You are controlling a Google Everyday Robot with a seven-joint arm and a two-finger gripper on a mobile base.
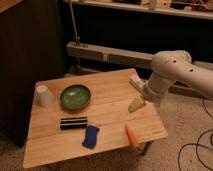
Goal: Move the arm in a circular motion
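The large white tubular arm (pixel 172 70) is bent over the right edge of the light wooden table (pixel 107 117). The pale yellowish gripper (pixel 136 103) is seen at its tip, and it is open.

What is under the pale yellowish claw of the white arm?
Bare light wooden table, near its right edge. The spot right beneath the pale yellowish claw is bare.

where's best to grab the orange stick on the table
Probably across the middle of the orange stick, from straight above, closing over its narrow width: it lies flat and long on the table. The gripper hangs over the table's right edge.
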